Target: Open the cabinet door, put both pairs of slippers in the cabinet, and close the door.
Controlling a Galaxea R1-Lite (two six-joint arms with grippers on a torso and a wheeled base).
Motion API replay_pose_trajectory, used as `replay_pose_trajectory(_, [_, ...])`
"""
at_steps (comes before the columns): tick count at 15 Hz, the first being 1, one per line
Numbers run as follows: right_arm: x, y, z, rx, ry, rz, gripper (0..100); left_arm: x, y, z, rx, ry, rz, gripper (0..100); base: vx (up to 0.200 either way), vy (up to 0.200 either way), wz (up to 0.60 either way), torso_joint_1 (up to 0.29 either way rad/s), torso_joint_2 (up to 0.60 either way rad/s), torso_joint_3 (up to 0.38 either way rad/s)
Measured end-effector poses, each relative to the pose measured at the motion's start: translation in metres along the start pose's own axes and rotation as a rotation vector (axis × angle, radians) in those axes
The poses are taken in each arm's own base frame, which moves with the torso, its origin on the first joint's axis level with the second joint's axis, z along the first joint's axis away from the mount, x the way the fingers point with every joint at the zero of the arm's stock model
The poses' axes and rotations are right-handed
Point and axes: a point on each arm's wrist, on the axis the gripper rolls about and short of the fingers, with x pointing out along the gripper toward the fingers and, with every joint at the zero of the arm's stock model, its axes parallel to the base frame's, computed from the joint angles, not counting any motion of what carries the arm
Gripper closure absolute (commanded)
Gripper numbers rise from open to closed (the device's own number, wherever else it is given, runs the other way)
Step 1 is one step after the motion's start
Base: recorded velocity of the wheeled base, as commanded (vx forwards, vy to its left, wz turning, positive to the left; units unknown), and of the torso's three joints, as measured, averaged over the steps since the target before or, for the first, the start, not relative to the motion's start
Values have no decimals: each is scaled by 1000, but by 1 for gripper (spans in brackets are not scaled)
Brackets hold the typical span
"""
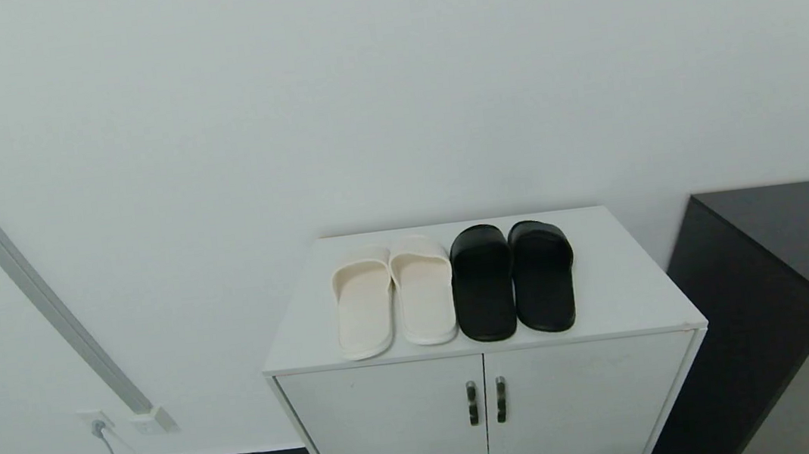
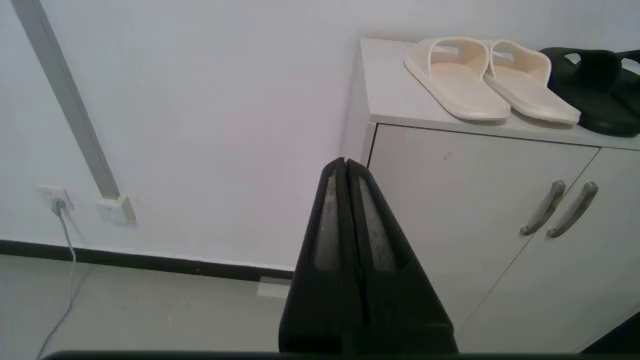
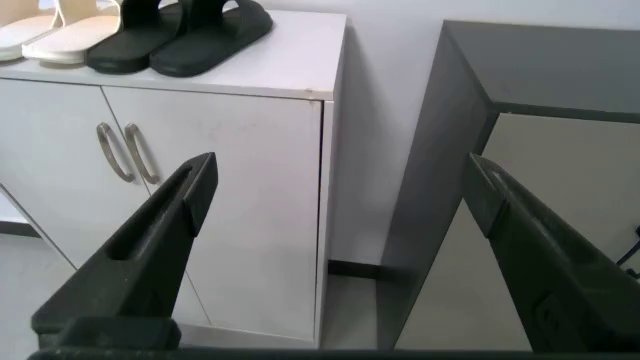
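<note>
A white cabinet (image 1: pixel 610 295) stands against the wall, both doors closed, with two dark handles (image 1: pixel 485 400) side by side at the middle. On its top lie a cream pair of slippers (image 1: pixel 393 297) to the left and a black pair of slippers (image 1: pixel 513 279) to the right, toes toward the wall. My left gripper (image 2: pixel 346 165) is shut with nothing in it, low and left of the cabinet (image 2: pixel 470 200). My right gripper (image 3: pixel 340 175) is open, low and in front of the cabinet's right corner (image 3: pixel 250 200). The cream slippers (image 2: pixel 490 78) and black slippers (image 3: pixel 180 30) appear in the wrist views too.
A dark grey cabinet (image 1: pixel 777 291) stands close on the right of the white one. A grey cable duct (image 1: pixel 13 264) runs down the wall at the left to a socket (image 1: pixel 95 422) with a cord plugged in. Bare floor lies left of the cabinet.
</note>
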Motion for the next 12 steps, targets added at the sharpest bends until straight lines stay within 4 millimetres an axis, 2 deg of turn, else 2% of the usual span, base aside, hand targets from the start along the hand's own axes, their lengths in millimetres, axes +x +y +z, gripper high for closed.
replay_pose_trajectory(7, [0,0,1,-5,3,0,0,0,0,0,4,0,-2,100,0,0,0,0,0,0])
replay_pose_trajectory(10, [-2,-1,42,27,-51,27,0,0,0,0,3,1,-7,100,0,0,0,0,0,0])
replay_pose_trajectory(12, [10,-2,55,17,14,121,0,0,0,0,2,1,-7,100,0,0,0,0,0,0])
